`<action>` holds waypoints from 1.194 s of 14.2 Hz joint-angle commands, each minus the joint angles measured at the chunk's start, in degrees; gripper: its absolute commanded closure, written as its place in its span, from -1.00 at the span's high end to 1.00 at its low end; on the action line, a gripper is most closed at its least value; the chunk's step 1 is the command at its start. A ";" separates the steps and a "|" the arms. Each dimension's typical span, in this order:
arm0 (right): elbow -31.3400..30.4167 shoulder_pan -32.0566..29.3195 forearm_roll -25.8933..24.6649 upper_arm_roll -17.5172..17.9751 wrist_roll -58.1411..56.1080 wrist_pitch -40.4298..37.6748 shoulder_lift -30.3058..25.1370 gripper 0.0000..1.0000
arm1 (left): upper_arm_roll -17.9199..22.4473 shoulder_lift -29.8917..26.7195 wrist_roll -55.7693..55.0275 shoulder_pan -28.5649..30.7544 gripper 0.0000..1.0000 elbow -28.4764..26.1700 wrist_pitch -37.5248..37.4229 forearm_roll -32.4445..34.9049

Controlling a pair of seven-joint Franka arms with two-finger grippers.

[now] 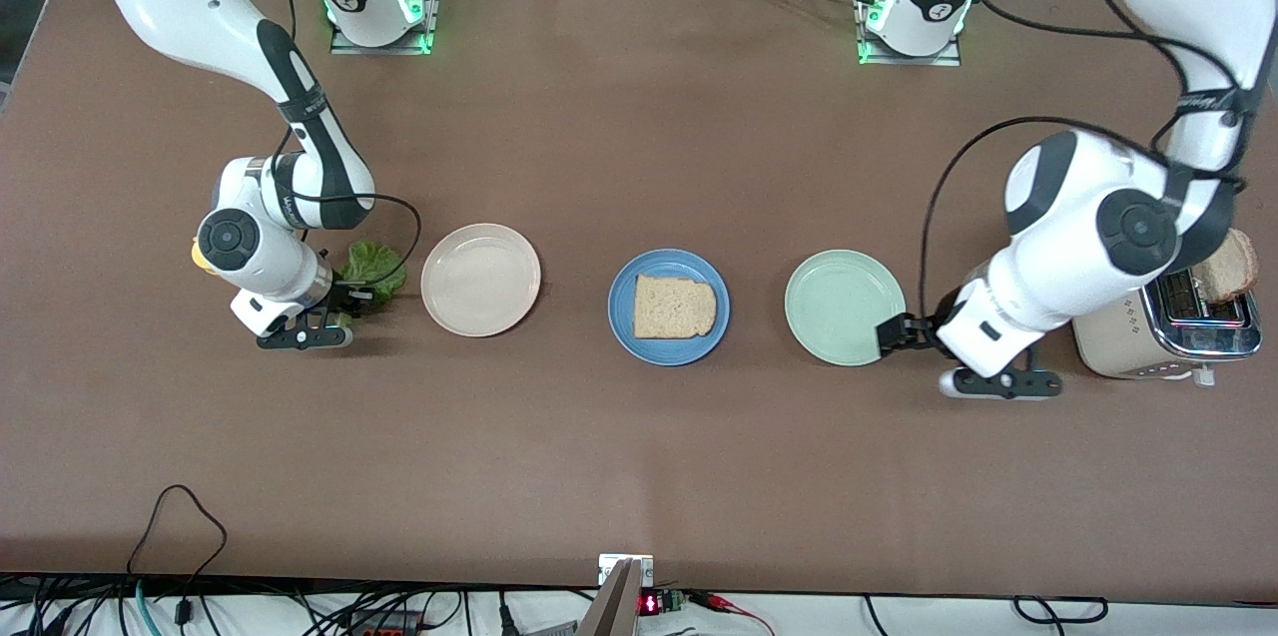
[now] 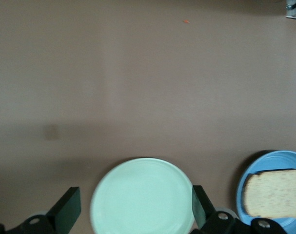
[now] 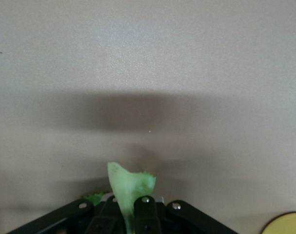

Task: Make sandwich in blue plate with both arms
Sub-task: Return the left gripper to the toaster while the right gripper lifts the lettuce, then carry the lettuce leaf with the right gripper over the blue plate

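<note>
My right claw [image 3: 130, 214] pinches the lettuce [image 1: 374, 269] edge; left claw [image 2: 133, 207] spread wide over the green plate [image 1: 845, 307], bare tabletop [image 1: 639, 456] around.

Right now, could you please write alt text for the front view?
The right gripper is shut on a lettuce leaf beside the cream plate. One bread slice lies on the blue plate; the open left gripper is at the green plate.
</note>
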 commanded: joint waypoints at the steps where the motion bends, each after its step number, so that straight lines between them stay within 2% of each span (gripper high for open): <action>1: 0.81 -0.09 -0.49 -0.01 -0.50 -1.40 -0.33 -1.00 | -0.30 -3.11 4.09 2.60 1.00 2.36 -5.93 1.75; 4: 6.68 0.26 0.12 0.08 0.56 -12.36 -1.73 -1.00 | -0.21 -2.93 4.45 2.78 1.00 10.01 -15.86 2.45; 5: 7.92 0.35 0.47 0.25 0.99 -15.36 -2.96 -1.00 | 0.05 -3.02 5.41 2.17 1.00 10.81 -16.85 3.15; 6: 9.06 0.70 1.17 0.43 2.83 -18.43 -4.01 -1.00 | 2.40 -4.59 7.77 -0.01 1.00 10.65 -16.86 3.33; 8: 11.44 3.15 1.70 0.52 8.53 -24.50 -5.78 -1.00 | 11.96 -6.44 11.47 -5.99 1.00 11.43 -17.30 -0.34; 10: 13.37 5.61 2.75 2.00 16.69 -28.47 -6.75 -1.00 | 23.02 -9.42 16.64 -11.68 1.00 11.00 -17.21 -8.76; 12: 16.44 8.16 7.48 4.02 26.44 -30.50 -6.75 -1.00 | 37.43 -11.89 17.81 -19.86 1.00 11.00 -19.39 -16.32; 13: 17.67 10.00 9.51 4.29 30.92 -30.50 -6.58 -1.00 | 41.85 -13.46 17.90 -22.50 1.00 10.56 -20.80 -18.10; 14: 19.25 12.63 11.70 4.30 36.45 -30.50 -6.05 -1.00 | 42.85 -15.22 17.72 -23.49 1.00 9.77 -22.21 -18.03; 17: 24.62 17.30 17.50 4.38 52.45 -29.98 -1.67 -1.00 | 42.42 -19.62 17.20 -23.32 1.00 5.83 -25.56 -17.85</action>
